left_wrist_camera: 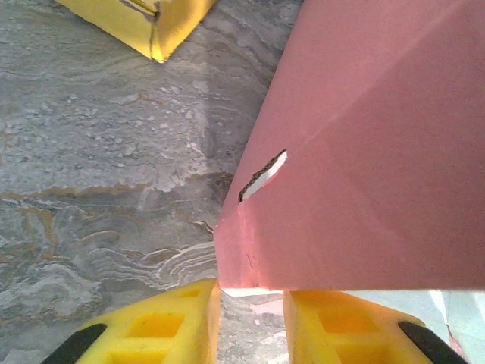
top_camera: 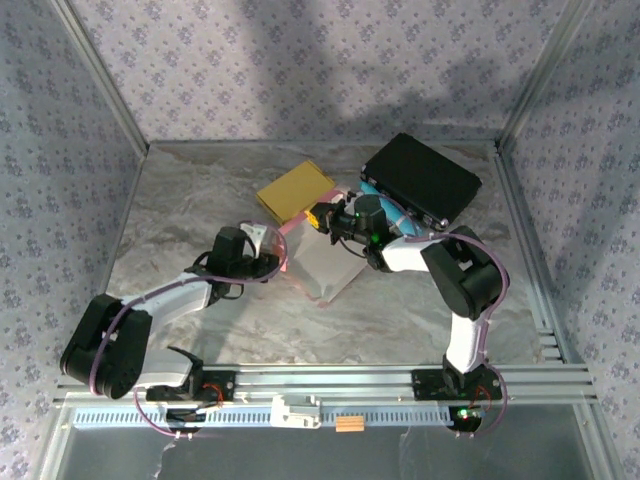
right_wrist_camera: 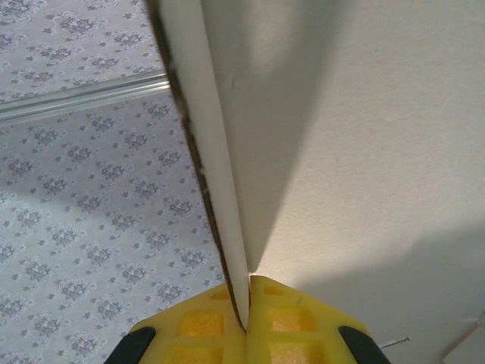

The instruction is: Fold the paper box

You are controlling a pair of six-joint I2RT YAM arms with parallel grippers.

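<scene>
Paper box (top_camera: 325,268), pink outside and pale inside, lies partly raised just on the near side of the yellow box (top_camera: 295,190), its long axis apparently running away from that box toward the near side. At the yellow box's near corner, the right gripper (right_wrist_camera: 246,311) is pinched tight on an upright panel edge. Farther off to the near left, the left gripper (left_wrist_camera: 251,318) stands partly parted, gripping nothing. The pink wall's lower corner sits straight ahead of its tips, likely the next fold's target.

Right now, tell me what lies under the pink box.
The table runs up to the pink box; anything beneath is covered by its panel.
</scene>
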